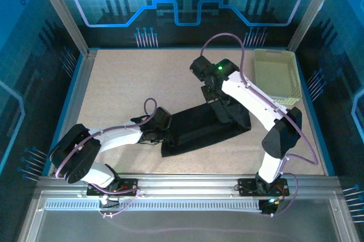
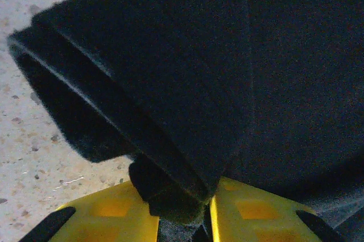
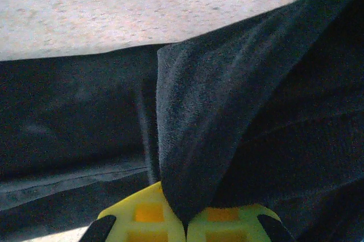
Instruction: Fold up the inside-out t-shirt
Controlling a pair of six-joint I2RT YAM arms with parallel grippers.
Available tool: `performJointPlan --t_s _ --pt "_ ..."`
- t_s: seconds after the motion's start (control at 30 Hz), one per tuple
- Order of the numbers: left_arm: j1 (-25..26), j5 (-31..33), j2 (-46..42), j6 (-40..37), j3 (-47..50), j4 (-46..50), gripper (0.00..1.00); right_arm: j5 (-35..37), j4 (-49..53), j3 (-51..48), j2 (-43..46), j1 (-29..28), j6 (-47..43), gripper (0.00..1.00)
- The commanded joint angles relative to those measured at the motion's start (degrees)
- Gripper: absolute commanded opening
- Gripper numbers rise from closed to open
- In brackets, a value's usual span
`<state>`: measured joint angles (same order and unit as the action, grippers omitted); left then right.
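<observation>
Speckled beige table [image 1: 131,83] sits inside a booth with blue patterned walls and metal posts. On the left, the left gripper [image 1: 163,125] reaches low over the table and meets the left end of the shirt [image 1: 199,131]. In the left wrist view its yellow fingers [image 2: 108,213] stand narrow with a thick folded edge of the shirt [image 2: 239,83] pinched between them, so the left gripper [image 2: 185,213] is closed on that fold; the black cloth spreads away up and to the right, and bare table [image 2: 28,140] shows at the left. In the middle of the table the shirt lies as a dark, flattened band running from lower left to upper right, its right end bunched and drawn upward. Over that raised end stands the right gripper [image 1: 218,95]. In the right wrist view its yellow fingers [image 3: 142,213] are pressed together on a ridge of the shirt [image 3: 227,117], the right gripper [image 3: 185,222] clamped tight on the cloth, with table [image 3: 142,9] beyond. At the far right rear corner a pale basket [image 1: 296,77] stands apart from the shirt
</observation>
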<state>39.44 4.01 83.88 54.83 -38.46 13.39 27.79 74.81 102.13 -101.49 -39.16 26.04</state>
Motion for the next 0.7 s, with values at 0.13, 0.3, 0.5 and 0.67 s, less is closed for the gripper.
performJointPlan --t_s 0.13,0.3,0.5,0.67 --pt "0.3 0.2 -2.2 2.5 3.4 -4.1 0.29 -7.0 -0.6 1.9 -0.8 -6.8 5.5 0.00" --pt "0.3 1.0 -3.5 2.6 5.0 -5.1 0.29 -13.1 -3.4 1.8 -1.9 -9.4 7.9 0.00" --pt "0.3 1.0 -5.7 3.9 8.0 -7.7 0.29 -13.7 -4.9 1.1 -3.7 -12.0 10.9 0.01" --pt "0.3 1.5 -7.5 4.2 9.6 -8.5 0.30 -17.7 -8.9 -0.2 -4.6 -13.4 13.4 0.01"
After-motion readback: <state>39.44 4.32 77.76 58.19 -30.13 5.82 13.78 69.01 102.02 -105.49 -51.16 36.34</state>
